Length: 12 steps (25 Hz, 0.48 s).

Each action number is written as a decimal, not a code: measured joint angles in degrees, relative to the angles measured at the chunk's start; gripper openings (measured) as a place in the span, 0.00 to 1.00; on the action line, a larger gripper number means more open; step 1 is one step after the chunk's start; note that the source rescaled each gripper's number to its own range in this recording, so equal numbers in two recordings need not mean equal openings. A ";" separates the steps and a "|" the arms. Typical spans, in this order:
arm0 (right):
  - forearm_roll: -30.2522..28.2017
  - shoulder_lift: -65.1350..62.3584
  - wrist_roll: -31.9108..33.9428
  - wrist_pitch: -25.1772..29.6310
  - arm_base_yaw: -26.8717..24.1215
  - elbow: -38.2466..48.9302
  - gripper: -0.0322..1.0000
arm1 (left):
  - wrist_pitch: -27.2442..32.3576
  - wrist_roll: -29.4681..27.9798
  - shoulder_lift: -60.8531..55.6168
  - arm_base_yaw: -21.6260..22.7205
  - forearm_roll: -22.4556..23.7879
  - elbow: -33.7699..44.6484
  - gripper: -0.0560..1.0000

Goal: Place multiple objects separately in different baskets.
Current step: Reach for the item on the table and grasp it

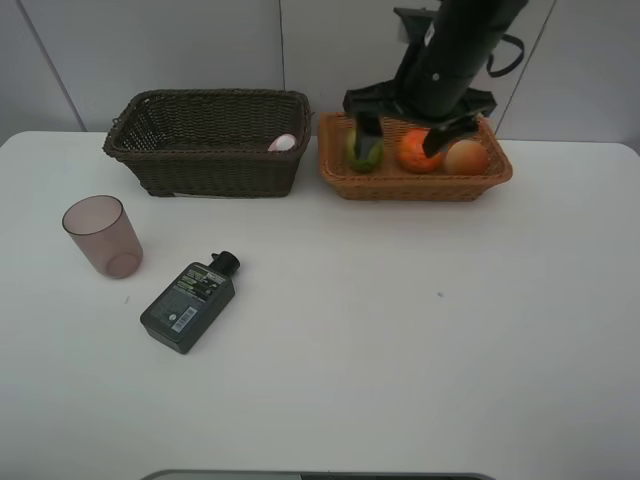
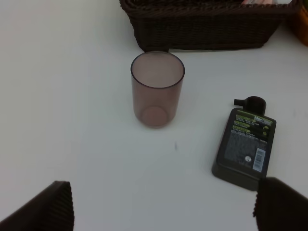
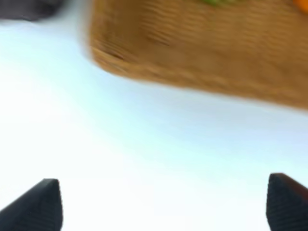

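Observation:
The orange-tan basket (image 1: 420, 187) holds the green fruit (image 1: 365, 150), the orange (image 1: 418, 152) and the peach (image 1: 466, 157). My right gripper (image 1: 402, 135) hangs open over the table in front of that basket; its wrist view shows the basket wall (image 3: 202, 53) blurred and nothing between the fingertips (image 3: 43, 204). A white-capped pink bottle (image 1: 283, 143) lies in the dark brown basket (image 1: 210, 170). The purplish cup (image 2: 157, 89) stands upright on the table with the dark flat bottle (image 2: 245, 144) lying beside it. My left gripper (image 2: 163, 207) is open and empty, short of both.
The white table (image 1: 400, 330) carries, besides the baskets, only the cup (image 1: 102, 235) and the flat bottle (image 1: 190, 302) at the left. Both baskets stand side by side at the back, near the wall. My left arm is outside the exterior high view.

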 joint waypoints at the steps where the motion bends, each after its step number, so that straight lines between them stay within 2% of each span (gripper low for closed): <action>1: -0.22 -2.75 0.00 -0.23 -2.26 3.67 0.91 | 0.00 0.00 0.00 0.00 0.00 0.00 0.96; 7: -2.16 -26.40 0.00 -0.15 -13.12 19.62 0.91 | 0.00 0.00 0.00 0.00 0.00 0.00 0.96; 12: -3.71 -45.68 0.00 0.06 -14.98 27.70 0.91 | 0.00 0.00 0.00 0.00 0.00 0.00 0.96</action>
